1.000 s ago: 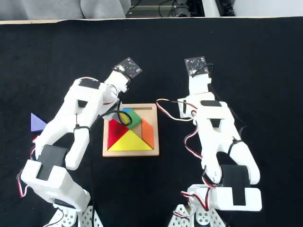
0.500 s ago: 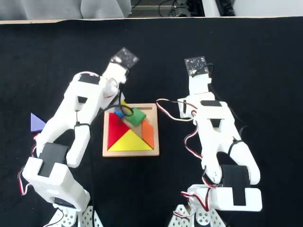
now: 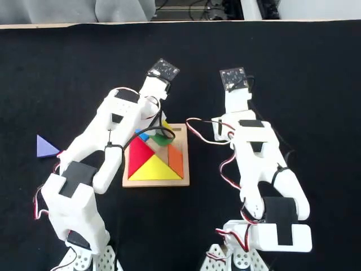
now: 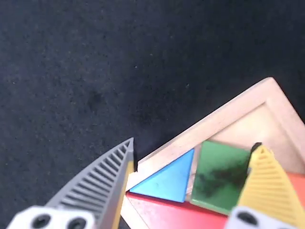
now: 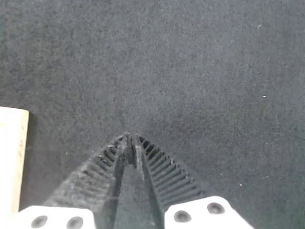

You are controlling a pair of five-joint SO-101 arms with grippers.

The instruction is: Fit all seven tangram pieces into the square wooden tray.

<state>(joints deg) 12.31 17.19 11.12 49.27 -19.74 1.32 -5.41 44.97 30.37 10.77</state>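
Note:
The square wooden tray [image 3: 183, 169] lies between the two arms. It holds a red triangle [image 3: 135, 157], a yellow triangle [image 3: 155, 169], an orange piece [image 3: 176, 158], a green square [image 4: 219, 174] and a small blue triangle [image 4: 167, 177]. My left gripper [image 4: 193, 145] hangs open over the tray's far left corner, its fingers either side of the blue triangle and the green square, holding nothing. A purple triangle [image 3: 45, 147] lies on the cloth far to the left. My right gripper [image 5: 129, 138] is shut and empty over black cloth just right of the tray.
Black cloth covers the whole table. The tray's far right part shows bare wood [image 4: 255, 121]. Cables loop from both arms near the tray's far edge [image 3: 197, 127]. The table's back edge [image 3: 180, 22] is well away.
The left arm has shifted slightly right, over the tray's far left corner. The green square, tilted half a second ago, now lies flat in the tray. The right arm stayed still.

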